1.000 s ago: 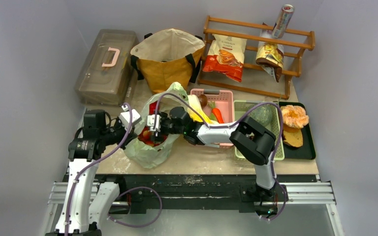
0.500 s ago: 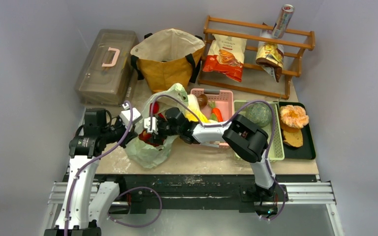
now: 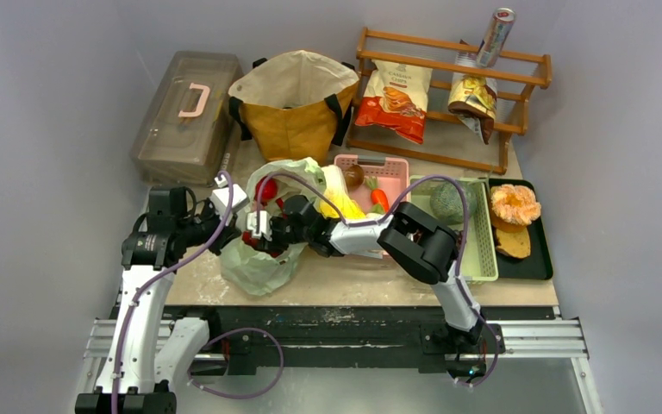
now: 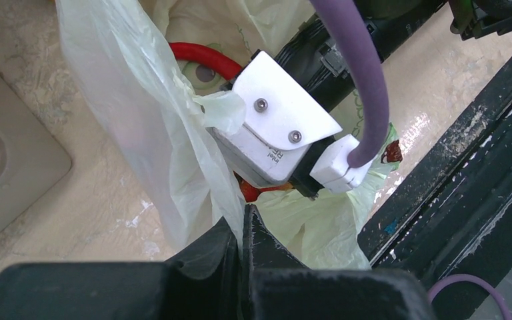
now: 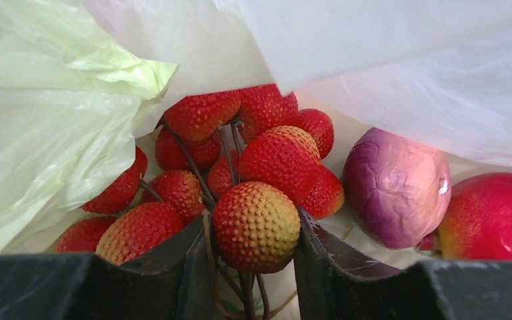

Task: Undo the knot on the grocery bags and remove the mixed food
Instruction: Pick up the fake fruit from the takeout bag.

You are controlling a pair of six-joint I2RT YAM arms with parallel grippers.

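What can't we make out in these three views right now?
- Right wrist: whether the right gripper already pinches the bumpy red fruit; finger contact sits at the frame's bottom, unclear.
- Top view: that gripper's tips, buried in the green bag.
- Left wrist: bag contents, behind the white camera housing and film.

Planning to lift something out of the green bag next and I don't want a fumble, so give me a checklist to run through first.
1. Left pincer shut on the green bag at its rim: ok.
2. Bag mouth open, with the food inside exposed: ok.
3. Right pincer inside the bag, one finger on each side of a bumpy red fruit: ok.
4. Grip on that fruit firm: cannot tell.
5. Fruit free to come out alone: not ok. Thin brown stems run through the bunch, so its neighbours may follow.
6. Purple onion outside the jaws: ok.
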